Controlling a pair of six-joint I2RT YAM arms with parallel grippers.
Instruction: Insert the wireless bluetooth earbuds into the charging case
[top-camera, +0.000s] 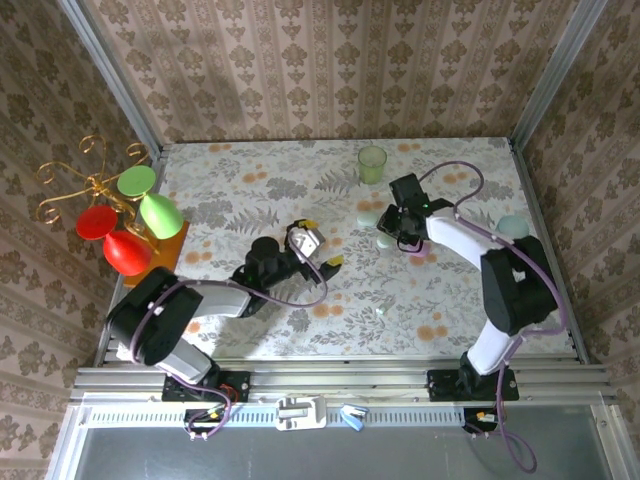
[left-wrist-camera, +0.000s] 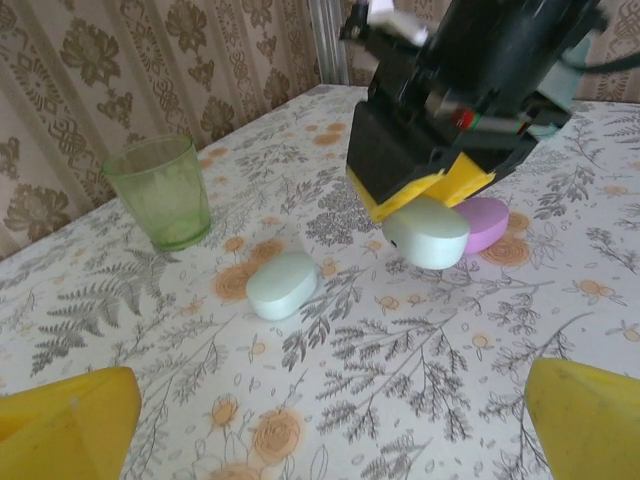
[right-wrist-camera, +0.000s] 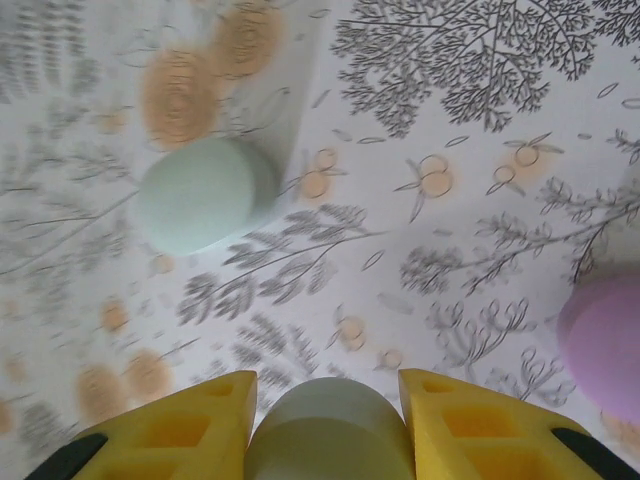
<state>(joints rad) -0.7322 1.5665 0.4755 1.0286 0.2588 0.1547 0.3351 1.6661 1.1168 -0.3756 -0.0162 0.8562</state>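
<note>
Between the right gripper's (right-wrist-camera: 325, 425) clamped yellow fingers (right-wrist-camera: 180, 430) sits a mint charging case (left-wrist-camera: 428, 232). A purple case (left-wrist-camera: 485, 222) lies just to the right of it and a second mint case (left-wrist-camera: 283, 285) lies nearby on the tablecloth (left-wrist-camera: 400, 380). The left gripper (left-wrist-camera: 320, 430) faces them with its fingers spread wide.

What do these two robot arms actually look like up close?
Each arm is a chain of black joint blocks and white links: left arm, right arm. A thin purple-grey cable loops along each. The fingers are chunky yellow plastic with hollow pockets, on black bodies.
</note>
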